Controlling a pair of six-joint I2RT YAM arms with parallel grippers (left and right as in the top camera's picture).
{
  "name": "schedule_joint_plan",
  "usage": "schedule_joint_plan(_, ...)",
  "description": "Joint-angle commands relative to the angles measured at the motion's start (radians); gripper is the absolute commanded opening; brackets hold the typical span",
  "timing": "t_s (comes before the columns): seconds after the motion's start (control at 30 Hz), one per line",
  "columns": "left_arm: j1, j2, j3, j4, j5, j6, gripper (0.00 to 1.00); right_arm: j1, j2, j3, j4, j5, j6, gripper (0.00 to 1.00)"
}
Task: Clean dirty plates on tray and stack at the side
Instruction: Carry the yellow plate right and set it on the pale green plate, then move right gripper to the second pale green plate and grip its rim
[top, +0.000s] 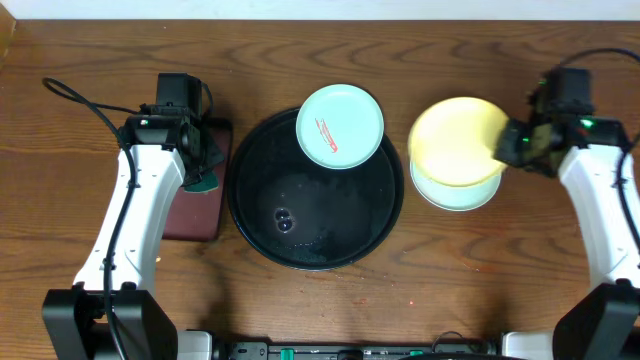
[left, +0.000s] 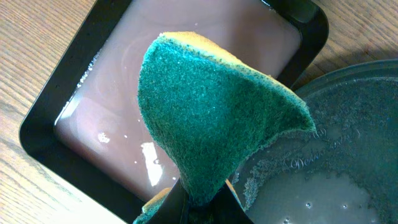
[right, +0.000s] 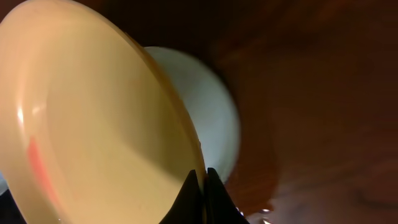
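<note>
1. Gripped yellow plate (top: 455, 140) by its rim in right end effector (top: 512, 145), tilted just above aqua plate (top: 455, 203) on tabletop (top: 420, 300).
2. Clamped sponge (left: 211, 112) in left end effector (left: 204, 198), nearer smeared plate (top: 340, 125) on tray (top: 260, 215).

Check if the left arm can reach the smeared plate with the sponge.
Probably yes. The smeared plate lies face up at the tray rim, with only bare tray between it and the sponge. The right gripper holds the yellow plate aside.

Left claw (left: 202, 198), right claw (right: 203, 183), both tight.
</note>
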Motion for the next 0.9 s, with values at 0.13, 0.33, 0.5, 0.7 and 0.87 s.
schedule_joint_plan(0.13, 0.002, 0.006, -0.005, -0.002, -0.016, 0.009, 0.08, -0.047, 0.039, -0.132, 0.081, 0.003, 0.014, 0.01)
schedule_joint_plan(0.33, 0.002, 0.006, -0.005, -0.002, -0.016, 0.009, 0.07, -0.045, 0.051, -0.198, 0.186, 0.002, 0.014, 0.04)
schedule_joint_plan(0.5, 0.002, 0.006, -0.005, -0.002, -0.016, 0.009, 0.07, -0.041, 0.05, -0.188, 0.214, -0.036, 0.013, 0.25)
schedule_joint_plan(0.7, 0.002, 0.006, -0.005, -0.002, -0.016, 0.009, 0.08, 0.019, 0.05, -0.105, 0.242, -0.212, -0.04, 0.26)
schedule_joint_plan(0.87, 0.002, 0.006, -0.005, -0.002, -0.016, 0.008, 0.07, 0.151, 0.061, 0.029, 0.238, -0.202, -0.07, 0.29)
